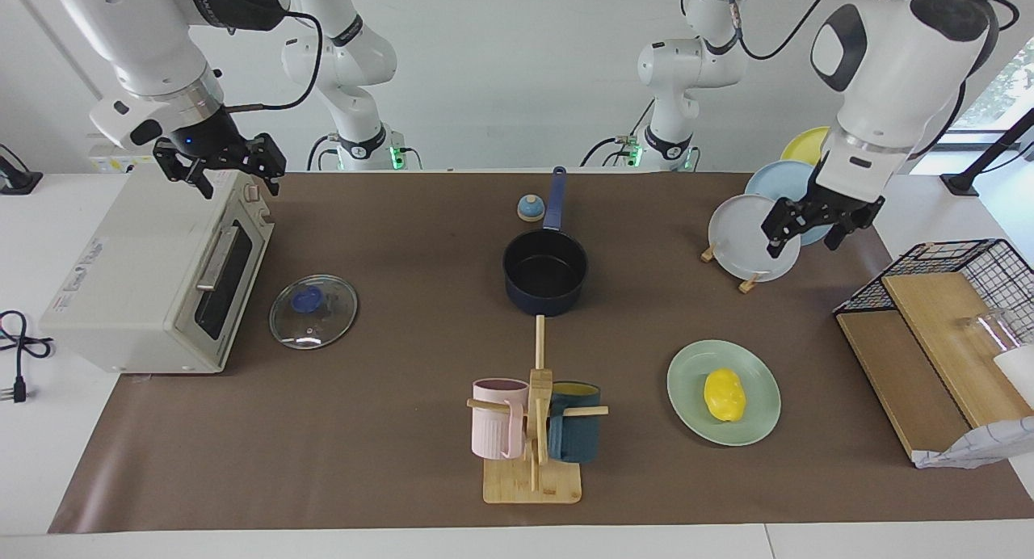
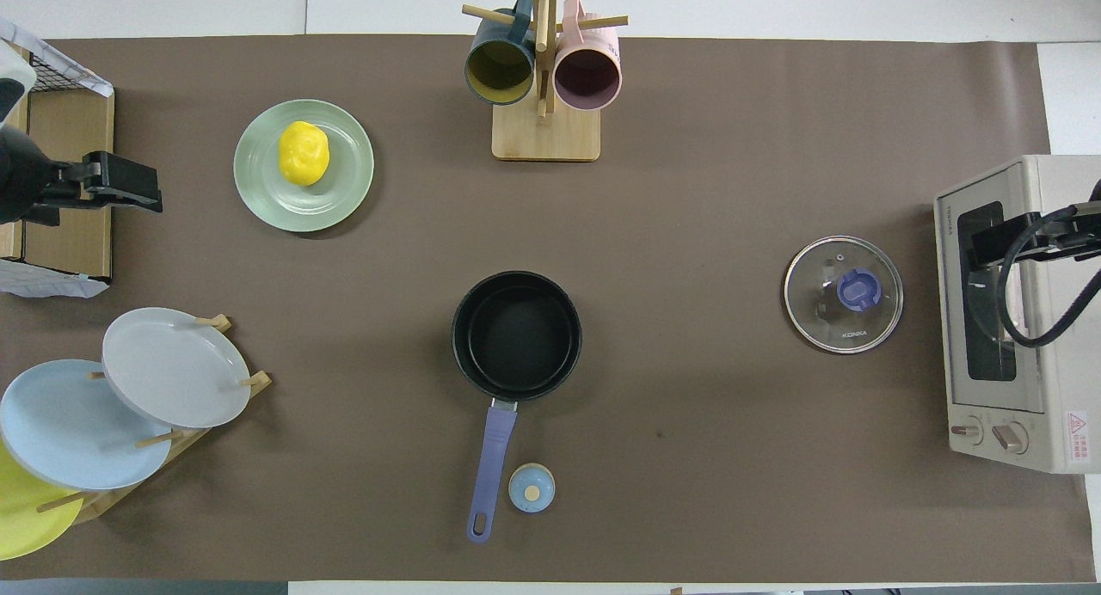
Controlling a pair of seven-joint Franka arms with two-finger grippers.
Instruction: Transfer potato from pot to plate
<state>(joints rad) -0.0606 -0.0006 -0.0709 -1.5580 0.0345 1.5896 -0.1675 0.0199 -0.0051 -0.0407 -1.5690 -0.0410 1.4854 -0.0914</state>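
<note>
Facing view, from the right arm's end of the table to the left arm's end. The right gripper (image 1: 230, 174) hangs in the air over the top of the toaster oven (image 1: 153, 276), its fingers spread apart and holding nothing; this arm waits. Beside the oven's door, a glass lid (image 1: 313, 300) lies flat on the brown table mat (image 1: 388, 430). At the middle of the table stands the pot (image 1: 545, 272), dark blue, black inside, with nothing in it; its long handle points toward the robots, and a small blue knob (image 1: 530, 208) sits just beside that handle. Farther from the robots than the pot is a wooden mug stand (image 1: 533, 454) carrying a pink mug (image 1: 497, 418) and a dark teal mug (image 1: 575, 434). Toward the left arm's end lies the pale green plate (image 1: 687, 413), with the yellow potato (image 1: 724, 394) resting on it near its middle, free of any gripper. The left gripper (image 1: 816, 228) is raised, well apart from the potato, to the side of the plate rack (image 1: 747, 283) that holds a grey-white plate (image 1: 739, 236), a light blue plate (image 1: 779, 179) and a yellow plate (image 1: 808, 143); its fingers stand apart and hold nothing. At the table's end a wire basket (image 1: 961, 260) rests on wooden boards (image 1: 897, 373).
</note>
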